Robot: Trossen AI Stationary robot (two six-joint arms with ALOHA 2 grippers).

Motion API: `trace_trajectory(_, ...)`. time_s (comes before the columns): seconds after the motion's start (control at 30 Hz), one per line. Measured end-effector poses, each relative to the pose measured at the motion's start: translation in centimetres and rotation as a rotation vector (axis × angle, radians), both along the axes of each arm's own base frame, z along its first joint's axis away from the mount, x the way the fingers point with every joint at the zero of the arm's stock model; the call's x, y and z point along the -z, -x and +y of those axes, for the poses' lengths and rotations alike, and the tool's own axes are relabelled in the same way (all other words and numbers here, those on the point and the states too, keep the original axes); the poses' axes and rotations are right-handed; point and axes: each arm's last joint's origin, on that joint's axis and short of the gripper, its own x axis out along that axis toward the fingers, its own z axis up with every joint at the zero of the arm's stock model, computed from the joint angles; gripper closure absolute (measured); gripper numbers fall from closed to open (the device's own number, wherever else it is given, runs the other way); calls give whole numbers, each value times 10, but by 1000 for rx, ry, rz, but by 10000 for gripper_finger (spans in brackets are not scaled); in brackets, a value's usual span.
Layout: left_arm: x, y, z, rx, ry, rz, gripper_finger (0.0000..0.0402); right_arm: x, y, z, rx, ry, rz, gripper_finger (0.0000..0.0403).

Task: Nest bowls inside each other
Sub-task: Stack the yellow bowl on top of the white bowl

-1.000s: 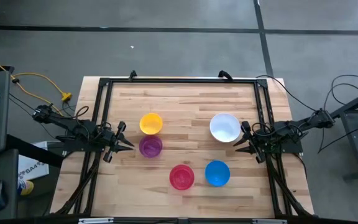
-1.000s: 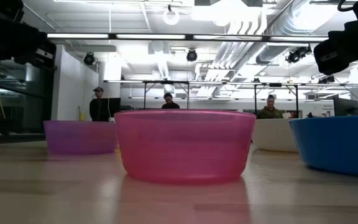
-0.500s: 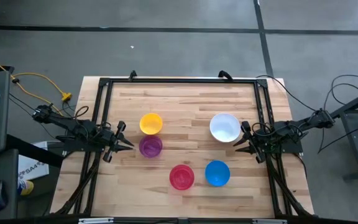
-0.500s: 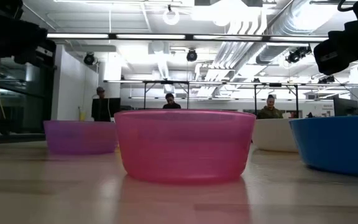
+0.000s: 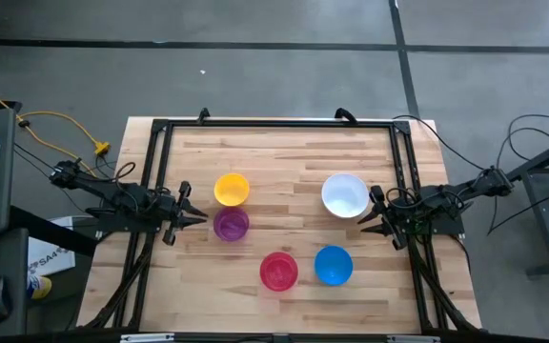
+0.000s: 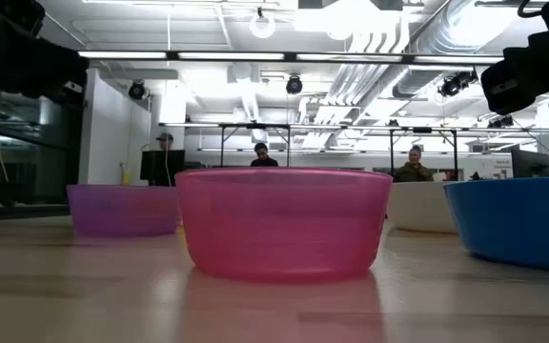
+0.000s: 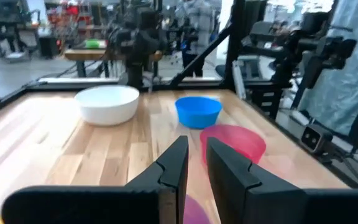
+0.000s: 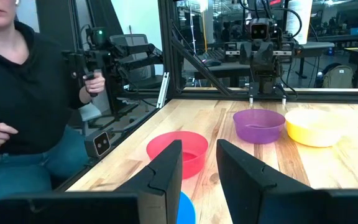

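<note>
Bowls sit separate and empty in the high view: purple bowl (image 5: 231, 225) just ahead of the left gripper (image 5: 198, 218), white bowl (image 5: 345, 195) beside the right gripper (image 5: 363, 225); yellow bowl (image 5: 232, 189), pink-red bowl (image 5: 278, 271) and blue bowl (image 5: 333, 266) stand apart on the desk (image 5: 284, 162). Wrist views show both grippers slightly parted, holding nothing.

Wooden table (image 5: 284, 162), yellow cable (image 5: 60, 124), seated person (image 8: 23, 93) beside it.

Left gripper (image 5: 198, 218) slightly toward purple bowl (image 5: 231, 225)

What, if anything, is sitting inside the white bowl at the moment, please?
Nothing: from above, the white bowl shows only its own bare inside, with no other bowl nested in it. What lies under its base is covered.
</note>
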Motion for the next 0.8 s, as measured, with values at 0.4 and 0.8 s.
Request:
trace_trajectory(0.4, -30, -3, 3, -150, -127, 260, 343, 0, 0, 0, 0, 0, 0, 309)
trace_trajectory(0.8, -67, -35, -9, -178, -183, 367, 343, 0, 0, 0, 0, 0, 0, 309)
